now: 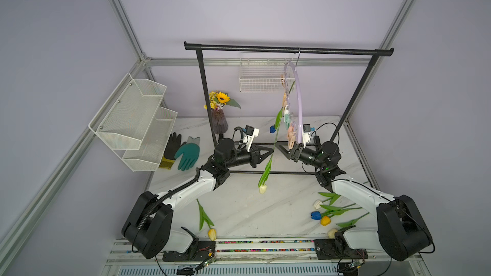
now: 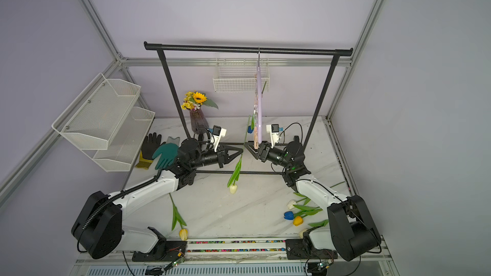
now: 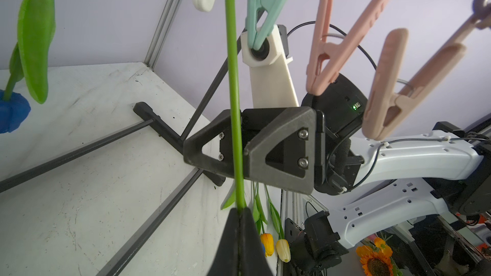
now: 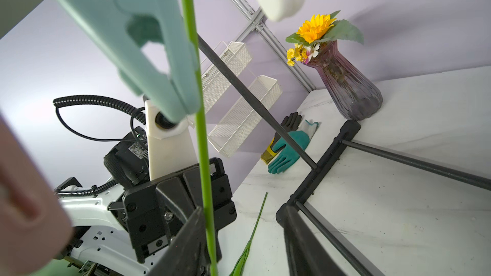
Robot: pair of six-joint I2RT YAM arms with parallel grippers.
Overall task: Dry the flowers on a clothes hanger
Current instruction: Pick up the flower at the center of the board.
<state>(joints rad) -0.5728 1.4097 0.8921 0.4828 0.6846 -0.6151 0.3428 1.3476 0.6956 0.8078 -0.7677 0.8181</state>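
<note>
1. left claw (image 1: 272,151): clamped shut on the green stem of a cream-white artificial tulip (image 1: 266,172); the head hung below the claw.
2. right claw (image 1: 276,145): jaws stood apart and gripped nothing visible. it faced the left claw, tip near tip, with the held stem between them.
3. thin arched lilac plastic clothes hanger (image 1: 299,102): hooked on the black metal garment rail (image 1: 265,48), above the right claw. its pastel plastic pegs (image 3: 328,49) dangled just above both claws.
4. done: one blue-headed tulip (image 1: 272,129) hung head-down from the hanger, just above the left claw.
5. in hand: the held stem rose past a mint peg (image 3: 263,3); whether that peg gripped it could not be told.
6. left: a yellow tulip (image 1: 212,234) lay on the white marble tabletop (image 1: 239,208), much nearer the arm bases than the left claw. four more tulips (image 1: 329,212) lay much nearer the arm bases than the right claw. judged: early stage.
</note>
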